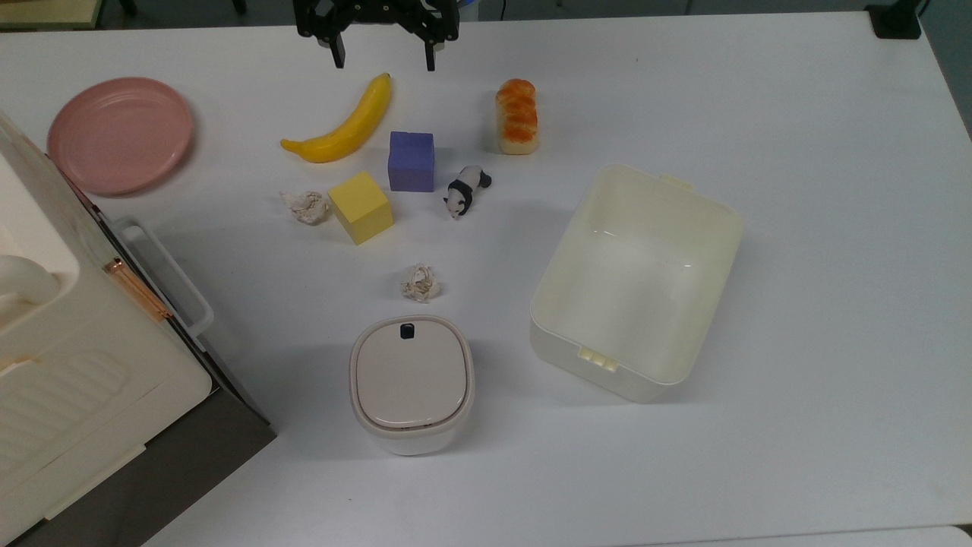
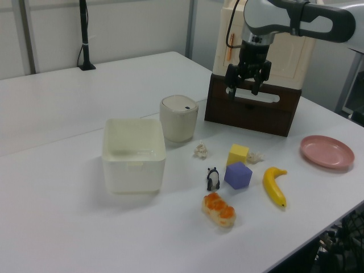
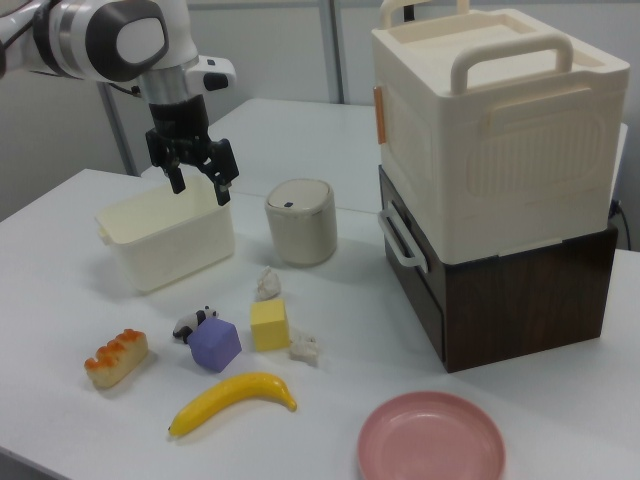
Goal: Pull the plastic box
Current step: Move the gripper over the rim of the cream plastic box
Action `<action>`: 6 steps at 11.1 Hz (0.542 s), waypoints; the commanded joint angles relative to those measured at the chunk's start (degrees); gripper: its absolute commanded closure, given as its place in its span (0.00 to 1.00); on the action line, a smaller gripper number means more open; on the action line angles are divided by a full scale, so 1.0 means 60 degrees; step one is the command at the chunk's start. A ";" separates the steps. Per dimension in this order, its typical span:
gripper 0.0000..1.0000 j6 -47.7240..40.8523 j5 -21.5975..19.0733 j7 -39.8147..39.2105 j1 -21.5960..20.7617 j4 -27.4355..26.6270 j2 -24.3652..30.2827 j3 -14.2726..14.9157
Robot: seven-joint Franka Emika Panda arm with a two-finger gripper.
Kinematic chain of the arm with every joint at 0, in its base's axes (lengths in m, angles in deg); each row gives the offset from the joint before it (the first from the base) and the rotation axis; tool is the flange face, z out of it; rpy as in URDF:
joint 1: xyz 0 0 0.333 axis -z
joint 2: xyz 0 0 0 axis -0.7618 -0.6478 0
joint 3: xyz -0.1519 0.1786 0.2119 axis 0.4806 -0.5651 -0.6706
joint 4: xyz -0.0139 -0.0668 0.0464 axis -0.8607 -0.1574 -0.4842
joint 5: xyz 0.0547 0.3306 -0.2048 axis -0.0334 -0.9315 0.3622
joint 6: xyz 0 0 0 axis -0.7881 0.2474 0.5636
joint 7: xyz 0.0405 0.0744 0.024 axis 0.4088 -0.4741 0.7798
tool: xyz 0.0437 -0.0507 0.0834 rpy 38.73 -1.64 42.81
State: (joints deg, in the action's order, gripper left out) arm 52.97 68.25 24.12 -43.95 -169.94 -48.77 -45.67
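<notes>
My black two-finger gripper hangs empty, fingers spread, probably well above the table. The large cream-white lidless plastic box sits well apart, toward the top view's lower right.

Bare table rings the plastic box; lidded container, panda, bread sit left of it in top view.
</notes>
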 commanded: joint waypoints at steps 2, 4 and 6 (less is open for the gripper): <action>0.00 0.0035 -0.0149 0.0005 -0.0095 -0.0059 0.0001 0.0118; 0.00 0.0021 -0.0091 0.0005 -0.0095 0.0028 -0.0058 0.0118; 0.00 -0.0009 -0.0047 0.0020 -0.0095 0.0205 -0.0175 0.0118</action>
State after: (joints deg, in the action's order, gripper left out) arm 52.97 68.25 24.19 -43.97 -169.69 -49.30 -45.66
